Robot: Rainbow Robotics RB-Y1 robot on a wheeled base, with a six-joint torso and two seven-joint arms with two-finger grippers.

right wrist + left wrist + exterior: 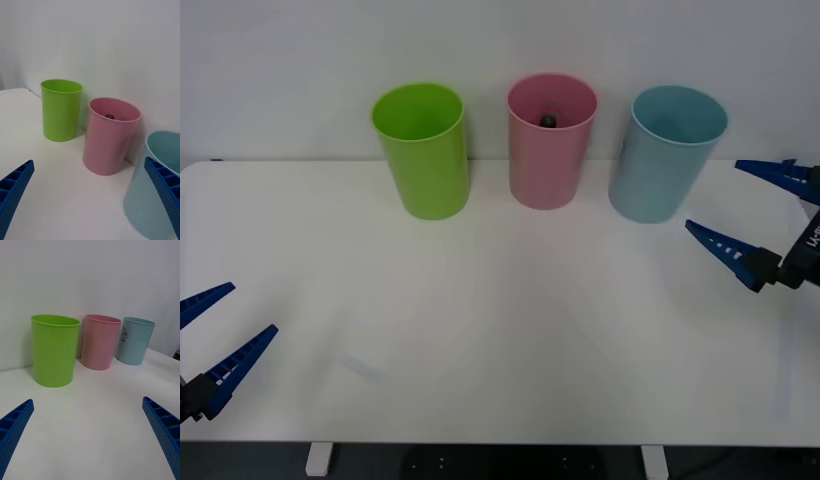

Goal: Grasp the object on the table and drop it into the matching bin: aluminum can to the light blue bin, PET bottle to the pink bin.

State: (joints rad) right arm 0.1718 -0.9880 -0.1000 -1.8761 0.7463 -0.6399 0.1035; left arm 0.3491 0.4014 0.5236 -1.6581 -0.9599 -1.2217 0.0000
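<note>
Looking down from the front view, I read the drop as done: the black cap of the PET bottle [548, 121] peeks up inside the pink bin [550, 150], which stands at the table's [500, 320] far edge between the lime green bin [423, 150] and the light blue bin [667, 155]. My right gripper [750, 215] hangs spread and empty at the right edge, just beside the blue bin; my left gripper [215, 335] waits spread at the near left corner. I judge the next move is only to pull the right arm clear and park it.

On the right wrist view, the dark cap [109, 116] shows just under the pink rim.

On the left wrist view, the pink bin's mouth is edge-on, hiding its contents, but printed marks on the blue bin's wall [125, 335] appear.
</note>
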